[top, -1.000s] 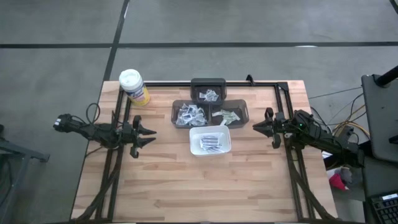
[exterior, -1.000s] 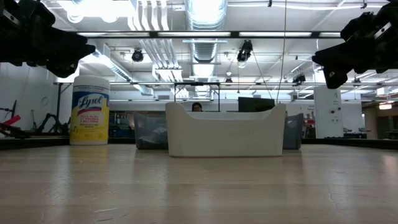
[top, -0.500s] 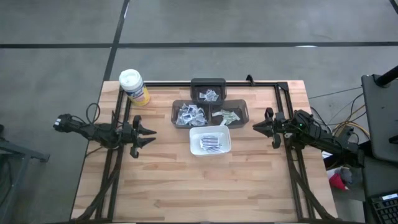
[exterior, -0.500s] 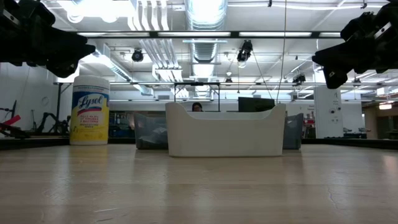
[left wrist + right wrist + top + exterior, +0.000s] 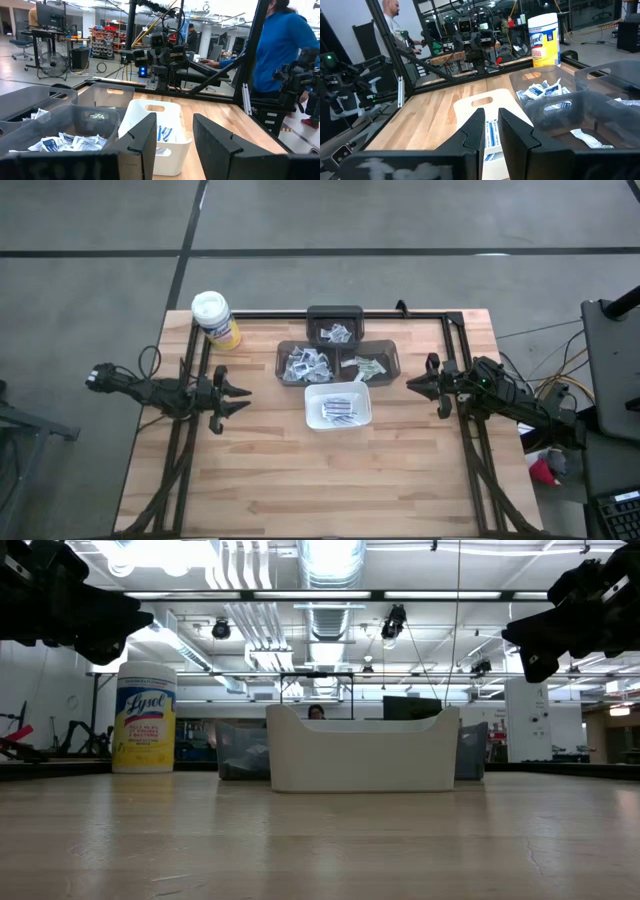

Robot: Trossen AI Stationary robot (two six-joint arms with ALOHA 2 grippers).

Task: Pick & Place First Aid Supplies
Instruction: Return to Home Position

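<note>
every packet (image 5: 305, 364) in view lies in the bins (image 5: 283, 348), so sorting looks finished. left gripper (image 5: 175, 124) and right gripper (image 5: 491, 117) hover empty, fingers apart.

fingers (image 5: 141, 147) apart, white bin (image 5: 132, 108), packets (image 5: 61, 143) beside

Robotics lab: exposed ceiling ducts (image 5: 330, 560), equipment racks (image 5: 102, 45), workstations.

You have a yellow canister (image 5: 215, 319) with a white lid standing at one corner of the wooden table (image 5: 330, 480). Mid-table, a white bin (image 5: 312, 396) sits just beside two dark bins (image 5: 281, 363) set side by side, with a third dark bin (image 5: 334, 311) behind them. A person in blue (image 5: 282, 45) stands beyond the table.
</note>
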